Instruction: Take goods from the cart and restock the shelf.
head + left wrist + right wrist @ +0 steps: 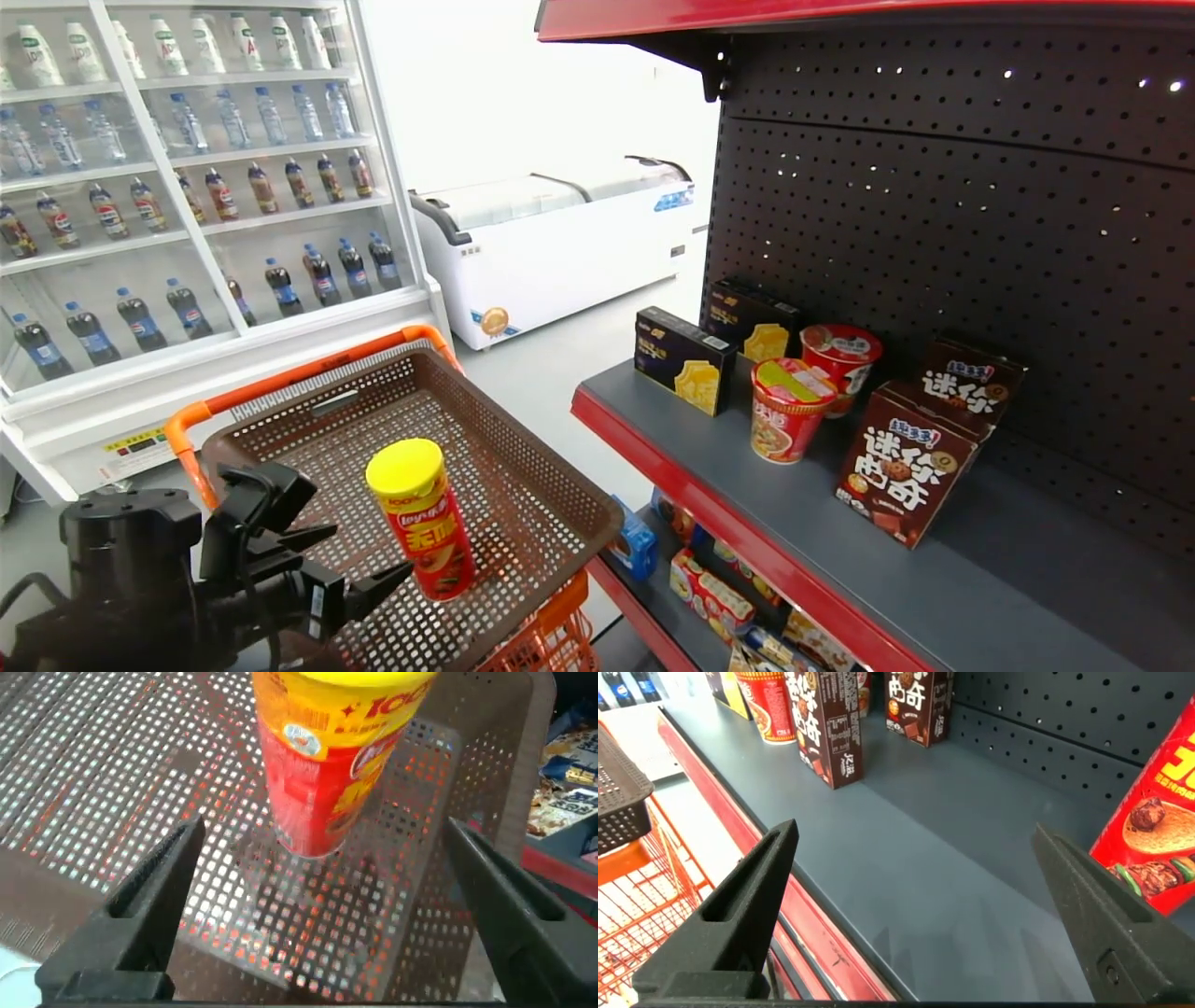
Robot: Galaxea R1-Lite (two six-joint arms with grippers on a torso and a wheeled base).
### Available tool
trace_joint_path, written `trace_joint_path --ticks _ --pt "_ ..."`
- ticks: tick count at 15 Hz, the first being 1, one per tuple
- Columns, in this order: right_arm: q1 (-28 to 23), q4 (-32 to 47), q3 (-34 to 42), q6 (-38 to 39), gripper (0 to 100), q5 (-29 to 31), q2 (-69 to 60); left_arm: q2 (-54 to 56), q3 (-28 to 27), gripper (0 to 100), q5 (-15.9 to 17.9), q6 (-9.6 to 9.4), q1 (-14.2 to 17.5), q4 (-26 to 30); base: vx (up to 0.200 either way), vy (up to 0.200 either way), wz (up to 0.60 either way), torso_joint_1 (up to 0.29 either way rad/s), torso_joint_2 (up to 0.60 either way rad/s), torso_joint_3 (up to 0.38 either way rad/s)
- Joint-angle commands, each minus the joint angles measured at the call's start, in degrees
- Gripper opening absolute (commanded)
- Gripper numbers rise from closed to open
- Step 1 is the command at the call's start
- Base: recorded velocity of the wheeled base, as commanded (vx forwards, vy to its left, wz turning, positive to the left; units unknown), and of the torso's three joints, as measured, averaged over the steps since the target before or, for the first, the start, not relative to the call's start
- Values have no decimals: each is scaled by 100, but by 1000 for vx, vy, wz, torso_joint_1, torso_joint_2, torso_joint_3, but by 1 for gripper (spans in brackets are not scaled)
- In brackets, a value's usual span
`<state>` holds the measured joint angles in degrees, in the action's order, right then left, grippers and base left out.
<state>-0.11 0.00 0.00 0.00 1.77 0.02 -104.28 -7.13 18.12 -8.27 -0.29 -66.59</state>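
Looking at the chip can [420,518] standing upright on the floor of the brown basket [532,467] on top of the cart [280,381], yellow lid up. Holding left gripper [373,551] level with the can's lower half, jaws spread wide just short of it, not clamping anything yet. Parking right gripper [915,840] over the shelf [952,877], also spread and carrying nothing. Judging the can as a light, stiff tube with brittle contents and a glossy wrap, so probably a bit slippery. Tall and narrow too, so likely tipping if nudged. Suggesting a grab across the round body around mid-height, below the lid, with a moderate squeeze only to avoid denting. Seeing bare shelf deck between the brown boxes [831,728] and a red pack [1158,821] as a probable drop spot.
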Motion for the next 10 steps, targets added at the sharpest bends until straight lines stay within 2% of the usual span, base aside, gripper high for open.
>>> trace_joint_path --ticks 1,4,5,9,10 --pt "2 0 0 -9 100 -1 6 -954 -131 100 -1 -17 -226 -513 0 0 0 0 0 0" --pt "2 0 0 0 100 -1 6 -1420 -298 100 -10 -44 -287 -1006 0 0 0 0 0 0" --pt "2 0 0 -9 100 -1 6 -1596 -544 100 -27 -52 -305 -1111 0 0 0 0 0 0" --pt "2 0 0 0 100 -1 6 -1903 -1080 100 -36 -386 -314 -1058 0 0 0 0 0 0" --pt "2 0 0 -9 100 -1 6 -1956 -1124 100 -36 -422 -331 -1041 0 0 0 0 0 0"
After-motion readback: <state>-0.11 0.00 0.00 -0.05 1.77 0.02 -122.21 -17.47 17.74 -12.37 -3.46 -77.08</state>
